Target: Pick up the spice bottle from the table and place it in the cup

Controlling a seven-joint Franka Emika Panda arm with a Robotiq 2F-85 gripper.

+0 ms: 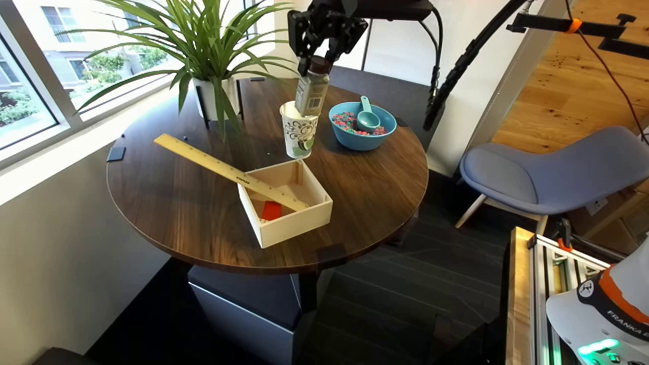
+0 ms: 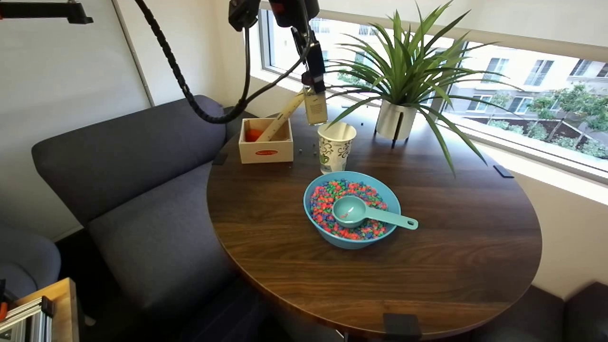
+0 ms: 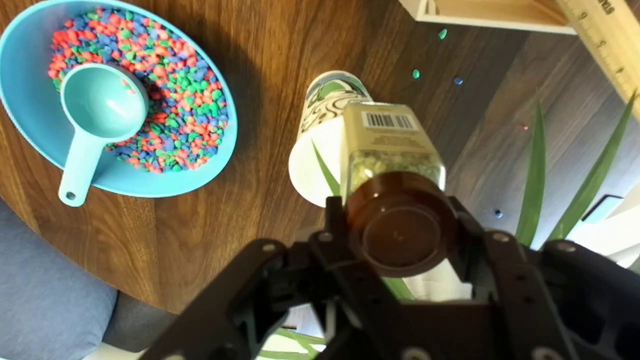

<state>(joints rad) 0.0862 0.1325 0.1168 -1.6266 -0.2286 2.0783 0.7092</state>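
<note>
Hanging slightly tilted in exterior view, spice bottle (image 1: pixel 312 95) is showing base near rim of patterned paper cup (image 1: pixel 299 136); whether touching, cannot tell.

Exterior view: bottle is appearing off-centre at cup mouth (image 2: pixel 339 131), not yet inside.

Wrist view: gripper (image 3: pixel 397 212) is clamping brown cap (image 3: pixel 401 230), jaws cap-wide; bottle is covering part of mouth, remainder lying toward blue bowl (image 3: pixel 29 97).

Likely step: placing. Best be nudging bowlward, straightening, centring base, then lowering slowly before releasing; clipping rim might be tipping cup.
</note>
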